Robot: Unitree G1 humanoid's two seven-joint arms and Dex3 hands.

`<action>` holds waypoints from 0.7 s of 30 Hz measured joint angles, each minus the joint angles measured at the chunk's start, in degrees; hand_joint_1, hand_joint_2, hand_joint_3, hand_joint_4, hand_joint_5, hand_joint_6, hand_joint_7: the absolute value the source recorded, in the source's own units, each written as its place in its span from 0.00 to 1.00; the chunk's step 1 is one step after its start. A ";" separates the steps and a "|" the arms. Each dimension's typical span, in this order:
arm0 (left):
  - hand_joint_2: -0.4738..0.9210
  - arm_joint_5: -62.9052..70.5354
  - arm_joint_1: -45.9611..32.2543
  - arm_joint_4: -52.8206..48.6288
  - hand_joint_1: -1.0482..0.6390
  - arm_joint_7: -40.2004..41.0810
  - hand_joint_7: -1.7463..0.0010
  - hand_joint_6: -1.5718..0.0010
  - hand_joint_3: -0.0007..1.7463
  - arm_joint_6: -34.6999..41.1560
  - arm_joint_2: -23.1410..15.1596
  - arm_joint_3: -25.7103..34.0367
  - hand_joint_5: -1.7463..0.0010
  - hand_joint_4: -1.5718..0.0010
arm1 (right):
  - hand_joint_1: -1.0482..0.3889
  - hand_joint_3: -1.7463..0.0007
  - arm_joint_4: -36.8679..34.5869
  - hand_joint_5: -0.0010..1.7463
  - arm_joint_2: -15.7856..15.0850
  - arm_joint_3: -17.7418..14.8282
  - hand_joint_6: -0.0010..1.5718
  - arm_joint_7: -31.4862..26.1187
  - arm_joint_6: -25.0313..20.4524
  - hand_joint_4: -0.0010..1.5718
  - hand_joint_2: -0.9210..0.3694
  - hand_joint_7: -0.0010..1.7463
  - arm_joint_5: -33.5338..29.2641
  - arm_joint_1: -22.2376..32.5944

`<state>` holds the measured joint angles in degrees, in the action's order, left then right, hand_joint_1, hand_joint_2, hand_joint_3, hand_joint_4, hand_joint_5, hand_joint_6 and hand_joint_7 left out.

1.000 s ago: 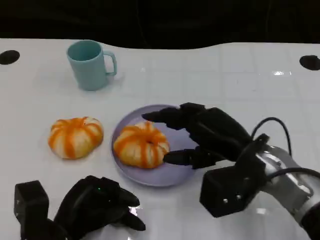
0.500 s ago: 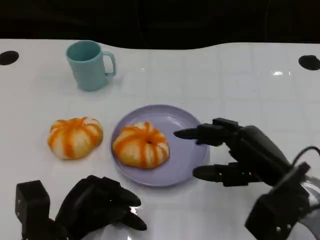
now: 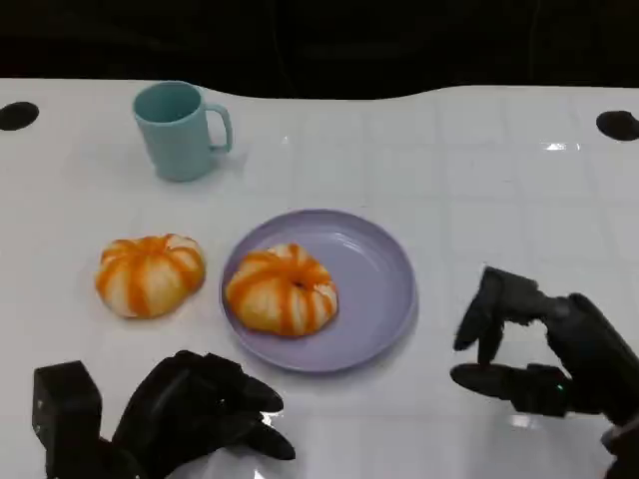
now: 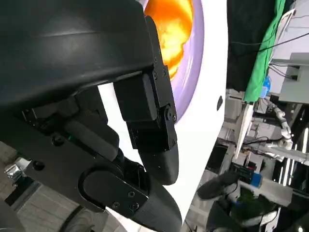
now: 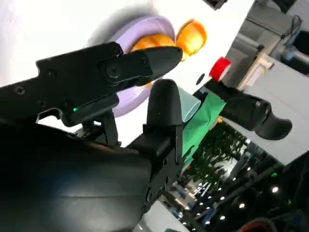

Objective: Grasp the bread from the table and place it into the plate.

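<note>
One bread (image 3: 282, 289) is sitting in the plate (image 3: 374, 289), left of centre, leaving the plate's right half bare. That reads as a finished placement, not a grasp in progress. A second bread (image 3: 150, 273) is lying on the tabletop (image 3: 479, 170) just left of the plate, apart from its rim.

Right robot hand (image 3: 544, 354) is hovering over the tabletop to the right of the plate, clear of the rim, fingers nearly closed and holding nothing. The plated bread is lying well to its left, across the plate, no contact.

Left robot hand (image 3: 205, 409) is resting low at the near edge, fingers curled in, nothing in them. Both breads are lying just beyond it, untouched.

Teal mug (image 3: 180, 130) is standing upright at the far left, well apart from everything, so probably not involved.
</note>
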<state>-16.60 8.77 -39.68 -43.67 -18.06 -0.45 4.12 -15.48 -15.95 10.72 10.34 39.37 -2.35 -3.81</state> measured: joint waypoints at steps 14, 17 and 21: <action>0.86 0.00 -0.57 1.33 0.00 0.01 0.99 0.00 0.00 0.35 0.01 -0.02 0.88 0.00 | 0.53 0.95 15.58 1.00 3.28 -2.94 0.32 6.07 -14.77 0.45 0.00 1.00 11.88 14.57; 0.86 -0.04 -0.57 1.33 0.00 0.00 0.99 0.00 0.00 0.35 -0.01 0.02 0.88 0.00 | 0.53 0.95 17.37 1.00 3.92 -3.59 0.33 6.42 -16.96 0.46 0.00 1.00 12.36 15.80; 0.86 -0.13 -0.57 1.32 0.00 0.00 0.99 0.00 0.00 0.36 -0.12 0.08 0.88 0.00 | 0.52 0.95 18.63 1.00 4.44 -4.34 0.36 7.37 -19.72 0.49 0.00 1.00 13.54 16.38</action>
<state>-16.72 8.20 -38.36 -43.67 -17.71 -0.57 4.20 3.15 -11.51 6.37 17.71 19.65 11.19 12.57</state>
